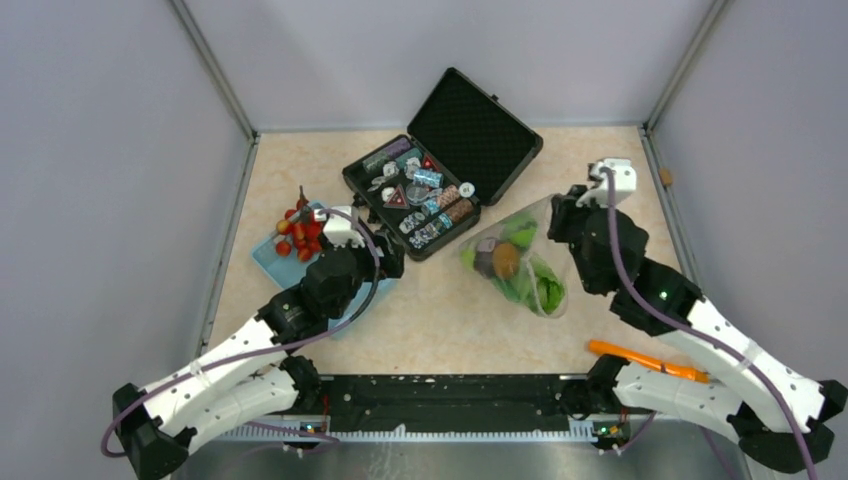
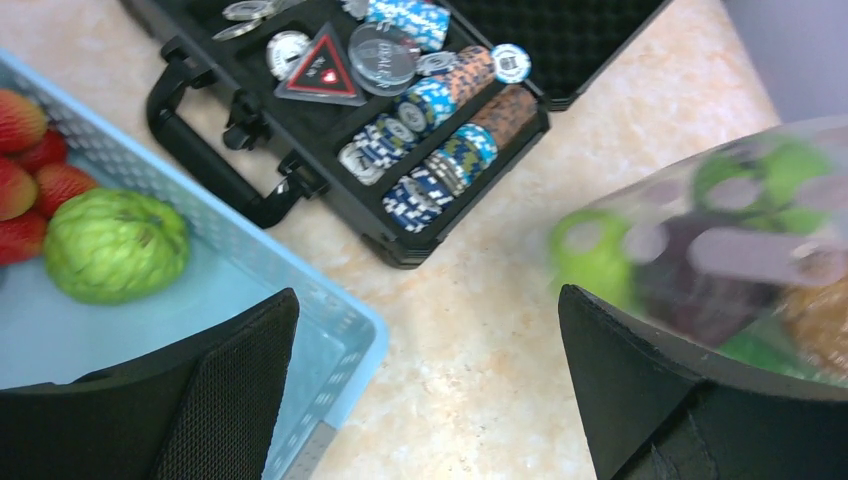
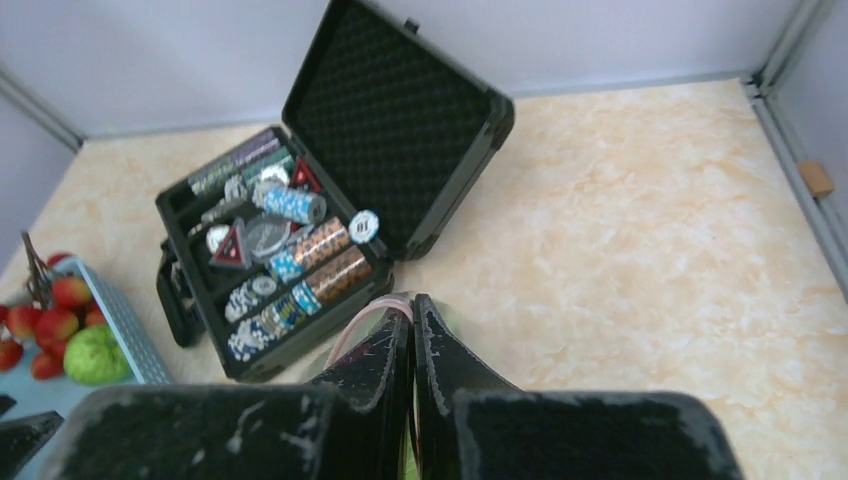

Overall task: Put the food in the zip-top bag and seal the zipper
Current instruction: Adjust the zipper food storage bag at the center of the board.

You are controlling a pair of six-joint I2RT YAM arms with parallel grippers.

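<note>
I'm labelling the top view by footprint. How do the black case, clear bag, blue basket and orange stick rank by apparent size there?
Largest: black case, lid open.
Next: clear bag and blue basket look alike; the left arm hides part of the basket, so unranked.
Smallest: orange stick.

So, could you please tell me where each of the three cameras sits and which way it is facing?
Top external: above and behind the bases, looking down at the table; the left arm and right arm both show.
Left wrist: looks forward past the open left gripper at the blue basket, black case and zip-top bag.
Right wrist: faces the back wall over the case; the right gripper is shut on the pink zipper.
Shared: both wrist views show the case and basket.
</note>
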